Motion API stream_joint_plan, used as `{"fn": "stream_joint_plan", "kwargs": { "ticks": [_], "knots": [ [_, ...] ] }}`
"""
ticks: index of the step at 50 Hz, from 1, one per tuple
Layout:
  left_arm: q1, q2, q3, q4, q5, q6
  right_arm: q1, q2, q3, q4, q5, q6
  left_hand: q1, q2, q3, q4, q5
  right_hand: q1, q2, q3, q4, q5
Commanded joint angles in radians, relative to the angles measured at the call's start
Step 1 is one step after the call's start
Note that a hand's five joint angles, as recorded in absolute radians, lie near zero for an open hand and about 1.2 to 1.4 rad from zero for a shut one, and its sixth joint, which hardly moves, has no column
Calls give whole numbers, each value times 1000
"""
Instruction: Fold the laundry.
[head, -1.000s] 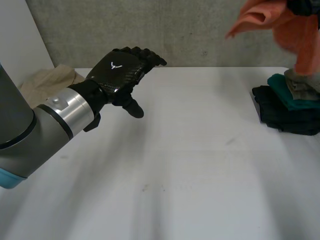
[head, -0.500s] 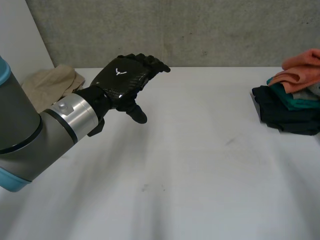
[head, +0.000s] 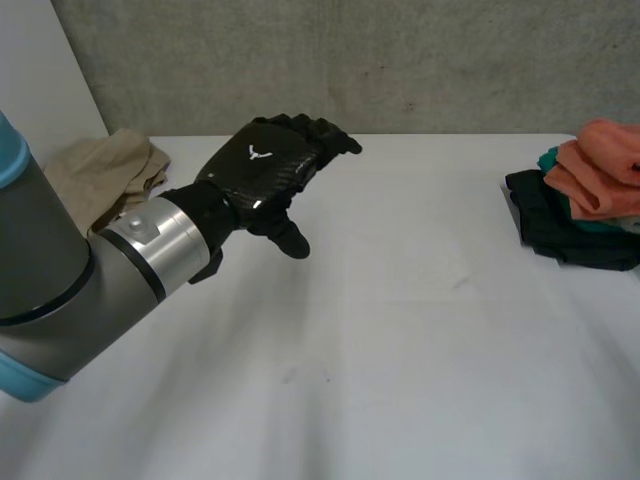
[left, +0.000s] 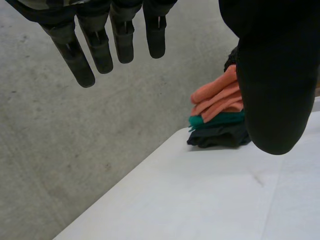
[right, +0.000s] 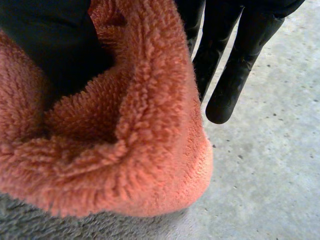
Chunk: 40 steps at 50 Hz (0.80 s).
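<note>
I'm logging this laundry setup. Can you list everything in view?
orange fleece cloth: one, orange, folded on top of the pile at the table's right edge
teal cloth: one, teal, under the orange one
black cloth: one, black, bottom of the pile
beige cloth: one, beige, crumpled at the table's far left corner
table: one, white
wall: one, grey concrete, behind the table
left arm: one, grey
left hand: one, black, open, above the table
right hand: one, black, against the orange fleece cloth

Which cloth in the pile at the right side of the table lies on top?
The orange towel: it lies on top, over the teal cloth and the black cloth at the bottom.
</note>
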Motion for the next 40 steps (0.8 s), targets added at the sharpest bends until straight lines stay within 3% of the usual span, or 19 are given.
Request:
{"fn": "stream_joint_plan", "kwargs": {
  "ticks": [1, 2, 3, 10, 15, 19, 31, 34, 40],
  "knots": [
    [-26, 25, -27, 15, 10, 1, -1, 14, 6, -6, -23, -70, 39, 37, 40, 37, 32, 432, 177, 164, 161, 286],
    [-26, 25, -27, 17, 12, 1, 1, 12, 4, -4, -15, -70, 33, 31, 35, 31, 26, 268, 14, 1, -3, 122],
    [-28, 25, -30, 17, 13, 3, 1, 9, -1, -4, -9, -72, 30, 28, 32, 28, 23, -56, -311, -323, -327, -202],
    [-40, 28, -34, 17, 15, 3, -1, -26, 9, 17, 51, -66, 7, 5, 8, 5, -1, -745, -999, -1012, -1016, -891],
    [-40, 33, -35, 17, 15, 1, -11, -132, 67, 124, 151, -69, 7, 5, 8, 5, -1, -745, -999, -1012, -1016, -891],
    [-40, 33, -34, 17, 15, 1, -54, -218, 82, 257, 183, -74, 9, 8, 11, 8, 2, -745, -999, -1012, -1016, -891],
    [-39, 33, -32, 18, 15, 1, -251, -365, 26, 621, 206, -142, 9, 8, 11, 8, 2, -745, -999, -1012, -1016, -891],
    [-37, 34, -30, 18, 15, 1, -277, -381, -19, 666, 264, -161, 9, 8, 11, 8, 2, -745, -999, -1012, -1016, -891],
    [-34, 44, -26, 18, 15, 0, -294, -390, -154, 681, 506, -198, 9, 8, 11, 8, 2, -745, -999, -1012, -1016, -891]
  ]
}}
